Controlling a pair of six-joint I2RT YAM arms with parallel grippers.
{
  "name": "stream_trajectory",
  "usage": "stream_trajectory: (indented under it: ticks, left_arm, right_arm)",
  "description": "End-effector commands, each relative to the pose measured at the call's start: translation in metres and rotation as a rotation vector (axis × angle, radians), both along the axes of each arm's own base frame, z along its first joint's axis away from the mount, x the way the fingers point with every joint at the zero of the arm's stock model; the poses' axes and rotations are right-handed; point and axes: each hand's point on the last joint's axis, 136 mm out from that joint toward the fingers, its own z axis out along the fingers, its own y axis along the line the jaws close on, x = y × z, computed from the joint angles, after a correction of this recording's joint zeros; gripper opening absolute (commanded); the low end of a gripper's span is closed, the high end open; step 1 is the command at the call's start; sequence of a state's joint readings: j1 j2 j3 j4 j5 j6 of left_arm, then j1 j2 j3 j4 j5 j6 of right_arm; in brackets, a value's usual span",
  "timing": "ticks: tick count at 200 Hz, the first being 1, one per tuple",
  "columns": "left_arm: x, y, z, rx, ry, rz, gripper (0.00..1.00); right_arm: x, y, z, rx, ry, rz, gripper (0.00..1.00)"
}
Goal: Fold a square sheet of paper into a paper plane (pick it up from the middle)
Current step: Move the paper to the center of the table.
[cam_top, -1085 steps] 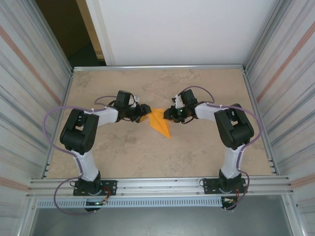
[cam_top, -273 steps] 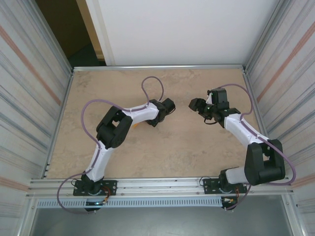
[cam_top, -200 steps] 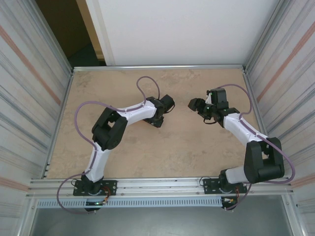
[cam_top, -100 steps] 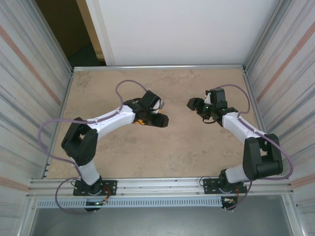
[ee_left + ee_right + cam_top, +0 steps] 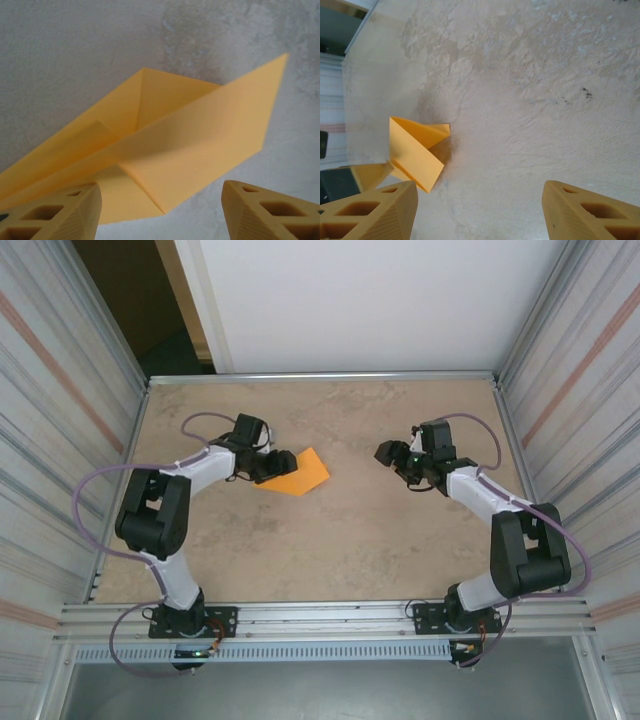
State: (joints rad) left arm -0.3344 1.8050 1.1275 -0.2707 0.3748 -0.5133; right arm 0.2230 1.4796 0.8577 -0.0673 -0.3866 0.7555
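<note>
The orange sheet of paper is folded into a paper plane [image 5: 299,473] that lies flat on the table left of centre, its wide end toward the middle. In the left wrist view the paper plane [image 5: 190,150] shows layered flaps and creases. My left gripper [image 5: 270,466] stands at its left end, open, with both fingers [image 5: 55,212] wide apart and the paper's near corner lying loose between them. My right gripper [image 5: 388,453] is open over bare table well to the right. From there the paper plane [image 5: 414,150] shows at the left, past my left fingertip.
The beige tabletop [image 5: 340,540] is flanked by striped walls [image 5: 590,440] on both sides. A white panel [image 5: 360,300] closes the back and an aluminium rail [image 5: 330,615] runs along the near edge. A dark opening [image 5: 130,300] is at the back left.
My left arm has swung back to the left and uncovered the plane, and its jaws have opened and let go of it. My right gripper has moved up and to the right, and opened wider.
</note>
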Motion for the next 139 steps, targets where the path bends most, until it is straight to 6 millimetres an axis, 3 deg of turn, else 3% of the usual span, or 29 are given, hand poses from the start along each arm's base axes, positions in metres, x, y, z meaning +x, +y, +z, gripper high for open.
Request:
stream_trajectory:
  ticks: [1,30,76,113,139]
  left_arm:
    - [0.017,0.005,-0.002,-0.011,-0.021,0.020,0.66]
    - [0.021,0.011,-0.016,0.009,0.019,0.049,0.66]
    - [0.011,0.010,-0.028,-0.033,0.145,0.140,0.62]
    - [-0.008,-0.005,-0.043,-0.104,0.275,0.236,0.56]
    - [-0.014,-0.016,-0.049,-0.124,0.305,0.279,0.50]
  right_arm:
    - [0.000,0.007,-0.005,0.021,0.021,0.007,0.66]
    - [0.000,0.011,-0.007,0.032,0.030,0.015,0.65]
    - [-0.009,0.032,-0.015,0.098,0.086,0.024,0.65]
    - [-0.028,0.068,-0.035,0.148,0.208,0.025,0.63]
    - [-0.039,0.095,-0.049,0.143,0.274,0.039,0.56]
